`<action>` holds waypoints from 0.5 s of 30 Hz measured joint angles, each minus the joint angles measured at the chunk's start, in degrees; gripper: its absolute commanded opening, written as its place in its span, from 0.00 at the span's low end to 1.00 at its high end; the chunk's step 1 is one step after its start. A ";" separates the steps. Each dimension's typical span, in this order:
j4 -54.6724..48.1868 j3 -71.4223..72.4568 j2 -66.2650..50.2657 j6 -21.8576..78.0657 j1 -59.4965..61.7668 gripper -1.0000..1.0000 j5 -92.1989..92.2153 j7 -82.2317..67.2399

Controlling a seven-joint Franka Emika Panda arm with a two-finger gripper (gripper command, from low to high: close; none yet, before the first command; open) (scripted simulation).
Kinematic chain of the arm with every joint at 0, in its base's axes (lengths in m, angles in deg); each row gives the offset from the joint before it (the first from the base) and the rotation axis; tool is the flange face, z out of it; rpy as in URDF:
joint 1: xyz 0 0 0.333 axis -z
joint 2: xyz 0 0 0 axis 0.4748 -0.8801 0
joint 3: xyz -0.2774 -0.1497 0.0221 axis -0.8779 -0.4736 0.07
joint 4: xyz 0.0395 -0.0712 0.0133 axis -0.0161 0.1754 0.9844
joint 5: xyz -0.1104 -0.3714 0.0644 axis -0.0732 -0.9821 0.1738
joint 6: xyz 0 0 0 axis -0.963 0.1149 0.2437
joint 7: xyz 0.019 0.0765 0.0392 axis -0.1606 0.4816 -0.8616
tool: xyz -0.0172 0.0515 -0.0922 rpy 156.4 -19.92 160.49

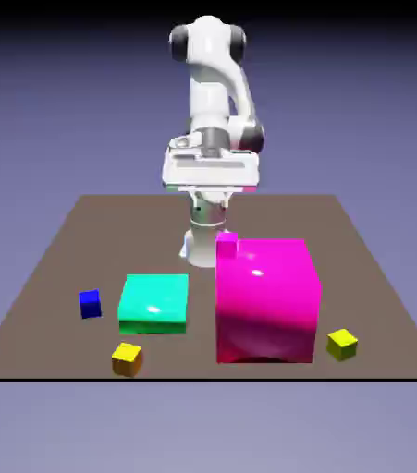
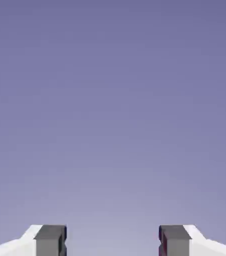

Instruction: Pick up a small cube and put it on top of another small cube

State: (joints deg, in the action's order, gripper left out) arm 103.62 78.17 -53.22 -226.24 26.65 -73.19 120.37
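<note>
The small cube (image 1: 90, 304), tiny and dark blue, rests on the brown table (image 1: 64, 249) toward the exterior view's left, just left of a flat teal block (image 1: 154, 303). My gripper (image 1: 210, 174) hangs high above the table's far side, well away from the blue cube. In the hand view the gripper (image 2: 113, 242) is open, its two grey fingertips (image 2: 50, 240) wide apart with nothing between them, and only the plain backdrop shows ahead.
A large magenta block (image 1: 267, 300) stands right of the teal one, with a small magenta cube (image 1: 227, 244) at its back left top corner. Two small yellow cubes lie near the front edge, one (image 1: 127, 358) left and one (image 1: 342, 344) right.
</note>
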 measured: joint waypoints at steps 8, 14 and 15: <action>-1.13 -16.61 0.73 0.73 -6.67 0.50 5.37 9.15; -1.97 -29.07 1.27 1.28 -11.67 0.50 9.40 16.01; -2.11 -31.15 1.36 1.38 -12.51 0.50 10.07 17.15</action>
State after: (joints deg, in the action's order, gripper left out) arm 101.51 47.02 -51.86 -224.86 14.14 -63.12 137.53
